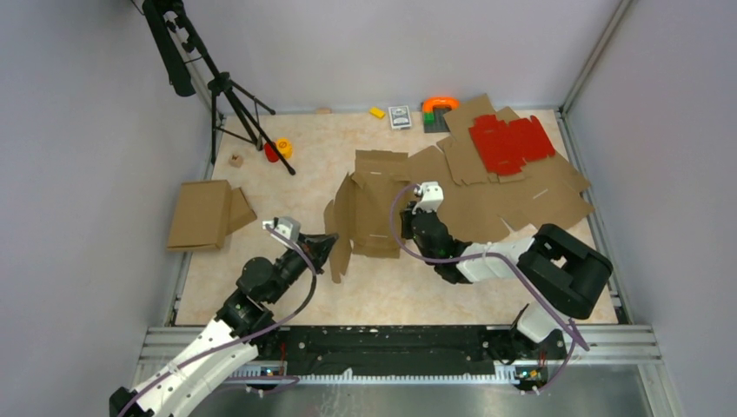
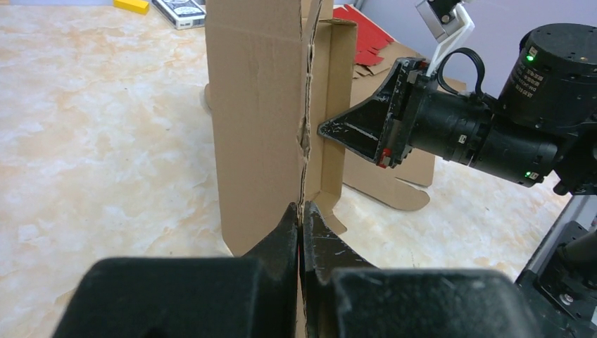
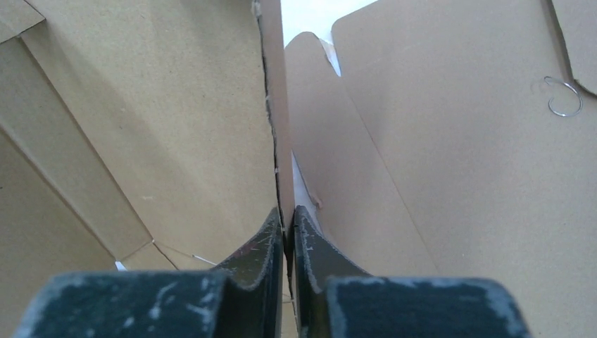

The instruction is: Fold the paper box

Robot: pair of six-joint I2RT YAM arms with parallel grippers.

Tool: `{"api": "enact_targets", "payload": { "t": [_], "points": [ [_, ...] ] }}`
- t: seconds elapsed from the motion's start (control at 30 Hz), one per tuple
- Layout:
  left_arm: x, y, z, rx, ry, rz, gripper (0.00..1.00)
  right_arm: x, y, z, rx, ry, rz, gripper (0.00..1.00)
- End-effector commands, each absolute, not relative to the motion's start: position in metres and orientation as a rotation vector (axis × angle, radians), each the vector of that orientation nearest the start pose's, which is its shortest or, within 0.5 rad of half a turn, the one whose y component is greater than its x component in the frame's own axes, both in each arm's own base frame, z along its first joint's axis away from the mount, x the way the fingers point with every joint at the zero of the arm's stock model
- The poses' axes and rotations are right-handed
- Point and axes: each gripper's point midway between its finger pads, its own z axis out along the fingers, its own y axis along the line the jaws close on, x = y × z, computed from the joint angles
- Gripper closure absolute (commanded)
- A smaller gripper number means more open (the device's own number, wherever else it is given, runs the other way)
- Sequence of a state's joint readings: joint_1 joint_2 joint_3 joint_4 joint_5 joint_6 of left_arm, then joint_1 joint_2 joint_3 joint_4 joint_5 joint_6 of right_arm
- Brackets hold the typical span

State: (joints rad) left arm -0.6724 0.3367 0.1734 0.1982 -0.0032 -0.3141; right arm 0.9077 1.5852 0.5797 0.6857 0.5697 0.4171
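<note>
The paper box [image 1: 369, 208] is a brown cardboard die-cut standing partly folded mid-table, with its panels raised. My left gripper [image 1: 331, 244] is at its near-left flap. In the left wrist view that gripper [image 2: 301, 209] is shut on the thin side edge of an upright panel [image 2: 257, 105]. My right gripper [image 1: 407, 228] reaches in from the right, and its black finger [image 2: 352, 130] touches the folded side wall. In the right wrist view the right gripper [image 3: 287, 215] pinches a cardboard edge of the box [image 3: 176, 120].
Flat brown cardboard sheets [image 1: 513, 195] lie at the right with a red die-cut sheet [image 1: 511, 143] on top. A folded brown box [image 1: 204, 215] sits at the left. A tripod [image 1: 230, 95] stands back left, and small items [image 1: 399, 116] line the far edge.
</note>
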Motion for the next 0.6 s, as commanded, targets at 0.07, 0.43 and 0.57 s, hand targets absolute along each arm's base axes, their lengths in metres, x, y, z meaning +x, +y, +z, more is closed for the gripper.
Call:
{"api": "enact_targets", "payload": {
  "t": [0.07, 0.43, 0.57],
  "points": [
    [0.200, -0.187, 0.170, 0.251, 1.668, -0.839, 0.96, 0.317, 0.284, 0.108, -0.103, 1.822, 0.395, 1.00],
    [0.218, -0.150, 0.149, 0.009, 1.803, -0.646, 0.52, 0.321, 0.276, 0.145, -0.266, 1.587, 0.321, 1.00],
    [0.224, -0.144, 0.157, 0.000, 1.767, -0.600, 0.48, 0.316, 0.283, 0.156, -0.364, 1.502, 0.335, 1.00]
  ]
}}
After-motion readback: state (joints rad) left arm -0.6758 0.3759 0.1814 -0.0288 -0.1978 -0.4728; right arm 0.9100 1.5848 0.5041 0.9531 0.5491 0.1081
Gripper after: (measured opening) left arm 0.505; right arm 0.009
